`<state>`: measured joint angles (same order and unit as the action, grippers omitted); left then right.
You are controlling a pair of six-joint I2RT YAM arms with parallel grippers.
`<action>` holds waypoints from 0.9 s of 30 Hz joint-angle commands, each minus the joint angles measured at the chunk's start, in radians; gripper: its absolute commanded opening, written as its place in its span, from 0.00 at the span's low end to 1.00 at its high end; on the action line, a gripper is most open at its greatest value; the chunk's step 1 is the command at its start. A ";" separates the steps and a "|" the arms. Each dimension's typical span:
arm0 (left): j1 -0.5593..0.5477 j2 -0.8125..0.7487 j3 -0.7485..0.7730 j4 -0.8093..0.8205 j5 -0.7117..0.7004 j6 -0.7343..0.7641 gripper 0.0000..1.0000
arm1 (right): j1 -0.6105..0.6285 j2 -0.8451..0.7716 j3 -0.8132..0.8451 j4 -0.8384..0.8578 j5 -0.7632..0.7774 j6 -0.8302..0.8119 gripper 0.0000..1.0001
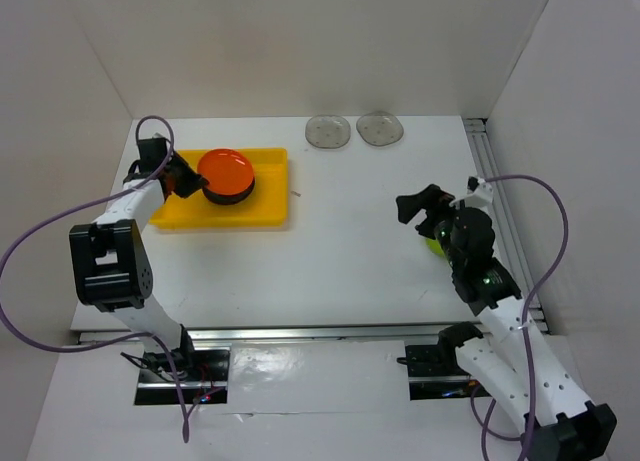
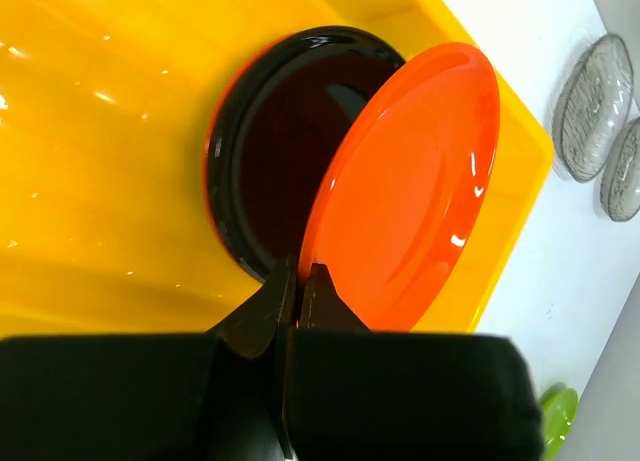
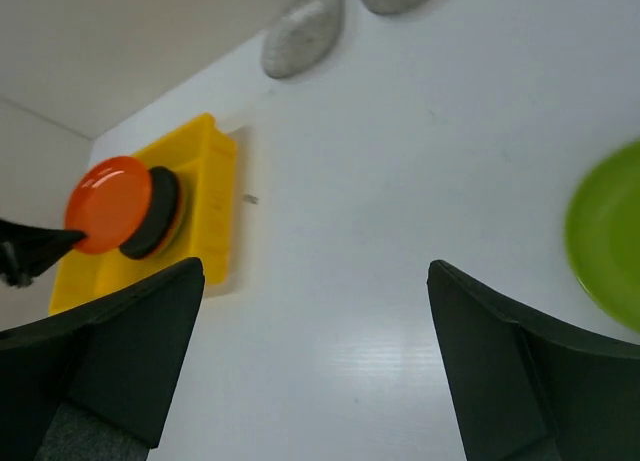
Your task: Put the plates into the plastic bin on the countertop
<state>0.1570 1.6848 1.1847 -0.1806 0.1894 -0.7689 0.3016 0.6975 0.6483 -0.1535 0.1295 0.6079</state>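
While my left gripper (image 2: 297,281) pinches the orange plate (image 2: 410,181) by its rim, tilted over the black plate (image 2: 270,151) in the plastic bin (image 2: 100,131) at upper left of the top view, right gripper (image 3: 312,281) spread wide, I risk it sliding out if released this steeply.

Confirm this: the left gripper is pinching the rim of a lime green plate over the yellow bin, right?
No, the plate is orange, not lime green. The left wrist view shows the left gripper shut on the rim of the orange plate over the yellow bin.
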 commanded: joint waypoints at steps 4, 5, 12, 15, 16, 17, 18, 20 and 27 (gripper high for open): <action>0.030 0.003 -0.004 0.098 0.016 -0.058 0.20 | -0.027 -0.123 -0.225 -0.228 0.221 0.257 1.00; 0.039 0.003 -0.020 0.098 0.025 -0.058 0.35 | -0.027 -0.148 -0.266 -0.259 0.254 0.294 1.00; 0.039 0.003 -0.022 0.096 0.016 -0.070 0.78 | -0.036 -0.205 -0.305 -0.405 0.415 0.522 1.00; 0.039 -0.022 -0.045 0.105 0.041 -0.079 0.80 | -0.045 -0.158 -0.296 -0.428 0.441 0.589 1.00; 0.039 -0.034 -0.056 0.115 0.041 -0.092 0.80 | -0.045 -0.144 -0.309 -0.411 0.441 0.601 1.00; 0.039 -0.055 -0.056 0.115 0.050 -0.092 0.80 | -0.058 -0.100 -0.309 -0.384 0.452 0.612 1.00; 0.039 -0.068 -0.065 0.115 0.050 -0.092 0.81 | -0.058 -0.072 -0.320 -0.359 0.461 0.612 1.00; 0.039 -0.092 -0.065 0.099 0.050 -0.092 0.84 | -0.094 0.017 -0.320 -0.312 0.461 0.621 1.00; 0.030 -0.185 -0.016 -0.012 0.071 -0.061 0.99 | -0.271 0.250 -0.342 0.001 0.351 0.474 0.96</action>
<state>0.1890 1.5562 1.1172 -0.1574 0.2321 -0.8402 0.0917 0.8864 0.3176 -0.3305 0.5022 1.1339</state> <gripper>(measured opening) 0.987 0.959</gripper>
